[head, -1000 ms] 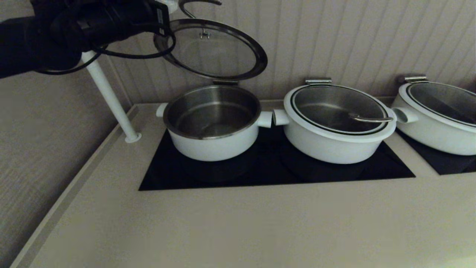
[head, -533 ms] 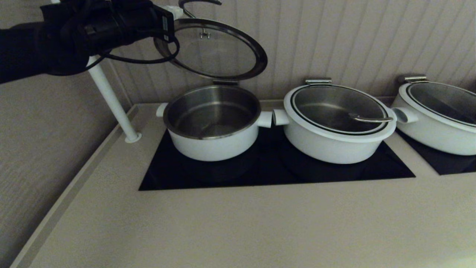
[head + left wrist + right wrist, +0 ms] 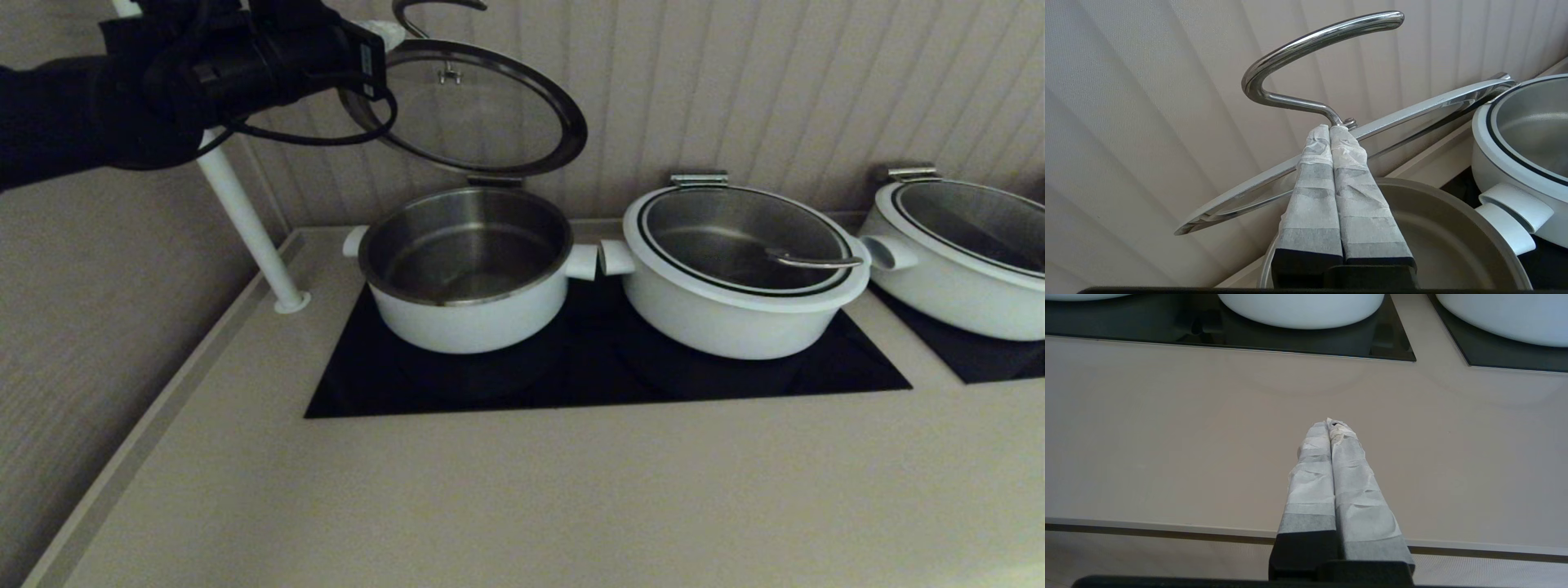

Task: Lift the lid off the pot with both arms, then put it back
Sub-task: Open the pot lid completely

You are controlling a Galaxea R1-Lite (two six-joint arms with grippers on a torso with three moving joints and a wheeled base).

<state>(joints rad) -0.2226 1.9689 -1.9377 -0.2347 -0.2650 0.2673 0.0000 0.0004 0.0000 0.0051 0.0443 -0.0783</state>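
The pot (image 3: 465,314) stands open on the left of the black cooktop (image 3: 604,384), its steel inside showing. The lid (image 3: 473,106) stands tilted up above the pot's far rim, against the wall, its steel loop handle (image 3: 433,8) pointing up. My left gripper (image 3: 388,31) is shut, high at the lid's left side. In the left wrist view its taped tips (image 3: 1329,128) lie against the foot of the handle (image 3: 1310,41), nothing between them, with the lid's edge (image 3: 1412,112) and the pot (image 3: 1453,228) beyond. My right gripper (image 3: 1331,424) is shut and empty over the counter's front.
A wider white pot (image 3: 735,318) with its lid on stands right beside the small pot, handles nearly touching. A third pot (image 3: 963,294) is at the far right. A white pole (image 3: 245,220) rises from the counter's back left corner. A ribbed wall is close behind.
My left arm has shifted a little to the right and down toward the lid's handle. The lid and pots have not moved.
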